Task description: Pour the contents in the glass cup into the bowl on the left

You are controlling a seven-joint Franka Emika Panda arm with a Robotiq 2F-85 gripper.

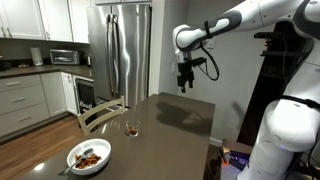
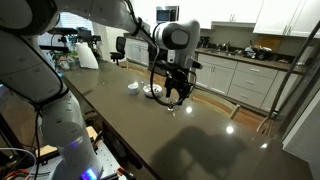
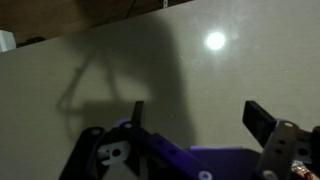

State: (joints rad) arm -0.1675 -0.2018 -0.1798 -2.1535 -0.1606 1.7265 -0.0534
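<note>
**Kitchen table: gripper wide open, cup untouched**

Dark glossy table (image 1: 185,112) in a kitchen, w/ steel fridge (image 1: 120,45) and white cabinets (image 1: 20,18) behind. Cup (image 1: 131,128) stands upright near the table's middle, on the chair (image 1: 100,113) side. Dark bits (image 1: 131,130) sit at its bottom, too small to tell more. Bowl (image 1: 106,152) is at the near corner in an exterior view, well apart from the cup, w/ reddish-brown food (image 1: 88,157) already in it. Prob. spaced that way so the cup can be lifted clear and carried over w/o knocking the rim.

Gripper (image 1: 185,86) hangs high over the table, pointing down, well apart from cup and bowl. Wrist view: both fingers (image 3: 258,118) are spread wide, w/ only bare tabletop and the arm's shadow (image 3: 120,70) btwn them. It holds nothing and touches nothing. The cup is only partly in the wrist view, at the lower right edge, so it's prob. not lined up yet.

Judged: the reach is the step in hand, pour not started. Next move calls for coming down around the cup's sides, low enough for a firm hold, since clear glass is slick.
</note>
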